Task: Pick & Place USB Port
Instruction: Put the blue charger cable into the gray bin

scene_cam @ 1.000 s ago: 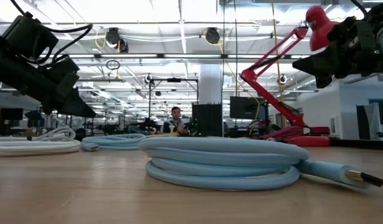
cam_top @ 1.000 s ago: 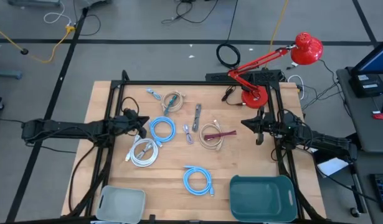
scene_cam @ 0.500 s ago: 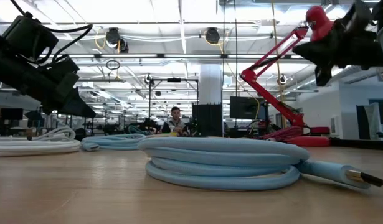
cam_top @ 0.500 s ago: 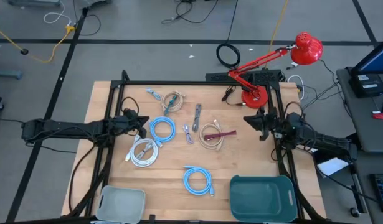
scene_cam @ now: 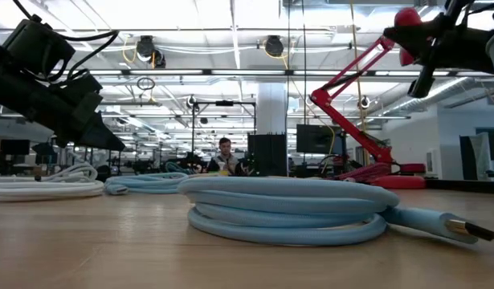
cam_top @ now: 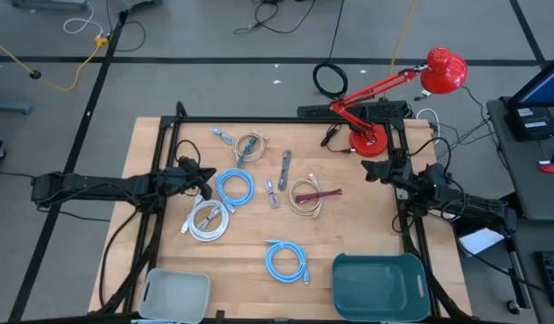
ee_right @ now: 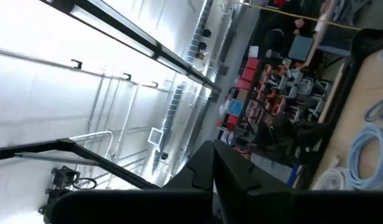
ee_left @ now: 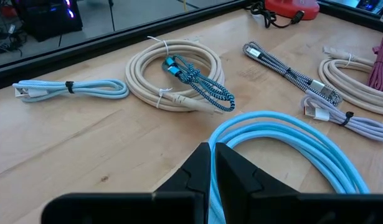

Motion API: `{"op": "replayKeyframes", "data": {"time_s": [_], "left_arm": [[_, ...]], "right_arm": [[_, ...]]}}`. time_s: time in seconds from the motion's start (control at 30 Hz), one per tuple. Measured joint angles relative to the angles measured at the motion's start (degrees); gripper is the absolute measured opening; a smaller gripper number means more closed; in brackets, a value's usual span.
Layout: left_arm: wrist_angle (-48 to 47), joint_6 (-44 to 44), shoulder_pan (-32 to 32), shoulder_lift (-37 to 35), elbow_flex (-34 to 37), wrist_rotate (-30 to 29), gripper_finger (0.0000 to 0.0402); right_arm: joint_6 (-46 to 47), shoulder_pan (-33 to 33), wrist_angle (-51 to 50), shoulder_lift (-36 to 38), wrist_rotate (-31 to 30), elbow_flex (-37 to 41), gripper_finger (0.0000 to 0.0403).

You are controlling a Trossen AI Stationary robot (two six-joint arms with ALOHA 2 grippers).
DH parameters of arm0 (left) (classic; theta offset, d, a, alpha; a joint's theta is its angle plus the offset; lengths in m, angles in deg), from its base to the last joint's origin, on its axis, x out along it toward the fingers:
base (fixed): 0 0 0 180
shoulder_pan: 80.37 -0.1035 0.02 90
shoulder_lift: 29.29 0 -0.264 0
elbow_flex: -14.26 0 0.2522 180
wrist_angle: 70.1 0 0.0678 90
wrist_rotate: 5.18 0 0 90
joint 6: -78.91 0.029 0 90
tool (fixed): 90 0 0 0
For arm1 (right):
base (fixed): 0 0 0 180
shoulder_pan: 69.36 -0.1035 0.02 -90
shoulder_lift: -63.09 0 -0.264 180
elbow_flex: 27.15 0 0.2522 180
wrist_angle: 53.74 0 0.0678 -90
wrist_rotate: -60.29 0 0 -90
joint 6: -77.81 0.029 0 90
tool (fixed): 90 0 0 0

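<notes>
Left gripper point(cam_top: 204, 177) sits at the left-centre of the high view, fingers pressed nearly together and holding nothing; in its wrist view the two dark fingers point(ee_left: 197, 171) meet just at the rim of the bright blue cable coil point(cam_top: 233, 187). That coil lies immediately to the picture's right of the fingertips, flat on the wooden table point(cam_top: 349, 229), its loop slightly longer toward the lower right. Right gripper point(cam_top: 377, 171) hangs at the right edge of the table, below the red desk lamp point(cam_top: 376, 112), fingers shut and empty, tilted up so its wrist camera looks at the ceiling and room rather than the table. Nearest cable to it is the beige coil with the maroon lead point(cam_top: 308, 194), well off to its left. Other candidates: white coil point(cam_top: 208, 221) lower left of centre, second blue coil point(cam_top: 286, 261) at lower centre, braided grey cable point(cam_top: 285, 168) running top to bottom at centre, small lilac cable point(cam_top: 271, 193) beside it. Two bins wait along the bottom edge: pale grey bin point(cam_top: 176, 293) at lower left, teal bin point(cam_top: 381, 286) at lower right. My reading: the left arm is far nearer a cable, and the bright blue coil lies straight ahead of its tips. It would have to open before any grasp. Which cable the task means I cannot tell.
</notes>
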Motion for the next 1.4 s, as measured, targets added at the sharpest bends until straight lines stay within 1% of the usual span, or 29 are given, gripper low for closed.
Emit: {"op": "replayKeyframes", "data": {"time_s": [0.07,0.23,0.33,0.37,0.43,0.5,0.53,0.67,0.73,0.83,0.9,0.97,1.03,1.1,1.17,1.23,1.3,1.33,1.4], "left_arm": [[0.0,0.0,0.0,0.0,0.0,0.0,0.0026],[0.2,0.1,0.0,0.0,0.0,0.0,0.0026],[3.3,1.1,-0.1,0.0,0.0,-1.6,0.0026],[5.9,-2.0,0.0,0.0,0.0,-1.3,0.0026],[11.6,-10.8,0.0,0.0,0.0,-0.5,0.0026],[20.4,-19.2,-0.4,0.0,0.0,-0.7,0.0026],[25.8,-21.9,-0.6,0.0,0.0,-0.7,0.0026],[45.3,-25.5,-1.5,0.0,0.0,-2.9,0.0026],[51.7,-26.1,-2.1,0.0,-0.5,-3.7,0.0026],[57.0,-26.1,-3.4,0.0,-2.5,-1.6,0.0026],[57.1,-26.5,-4.3,0.0,-4.9,3.2,0.0026],[54.4,-26.6,-5.1,0.3,-8.7,9.0,0.0026],[49.6,-26.5,-5.5,1.3,-13.9,14.7,0.0026],[43.1,-25.5,-6.0,3.1,-20.5,21.1,0.0026],[35.3,-22.9,-6.5,5.9,-28.5,29.1,0.0026],[24.4,-19.5,-7.0,9.4,-37.1,37.7,0.0026],[10.1,-15.6,-7.5,13.3,-45.6,43.8,0.0026],[1.3,-14.1,-8.1,15.3,-49.5,45.2,0.0026],[-15.2,-12.1,-9.9,18.8,-56.2,44.7,0.0026]], "right_arm": [[-0.2,0.0,0.1,0.0,-3.9,0.0,0.0],[-0.6,0.0,1.4,0.0,-18.1,0.0,0.0],[-1.8,0.0,3.2,0.0,-23.7,0.0,0.0],[-3.1,0.0,3.6,0.0,-24.9,0.0,0.0],[-4.9,0.0,5.1,0.0,-26.6,0.0,0.0],[-5.1,0.0,5.7,0.0,-28.3,0.0,0.0],[-5.3,0.0,5.7,0.0,-29.4,0.0,0.0],[-9.4,0.0,7.5,0.0,-31.2,0.0,0.0],[-10.5,0.0,8.0,0.0,-31.4,0.0,0.0],[-11.9,0.0,8.3,0.0,-32.6,0.0,0.0],[-12.0,0.0,9.2,0.0,-33.7,0.0,0.0],[-12.1,0.0,10.7,0.0,-34.2,0.0,0.0],[-13.3,0.0,12.0,0.0,-34.3,0.0,0.0],[-14.6,0.0,13.8,0.0,-34.2,0.0,0.0],[-15.7,0.0,15.1,0.0,-34.2,0.0,0.0],[-16.6,0.0,16.0,0.0,-34.2,0.0,0.0],[-17.2,0.0,16.1,0.0,-34.1,-0.5,0.0],[-17.7,0.0,16.1,0.0,-34.1,-0.8,0.0],[-18.7,0.0,16.1,0.0,-33.9,-1.5,0.0]]}}
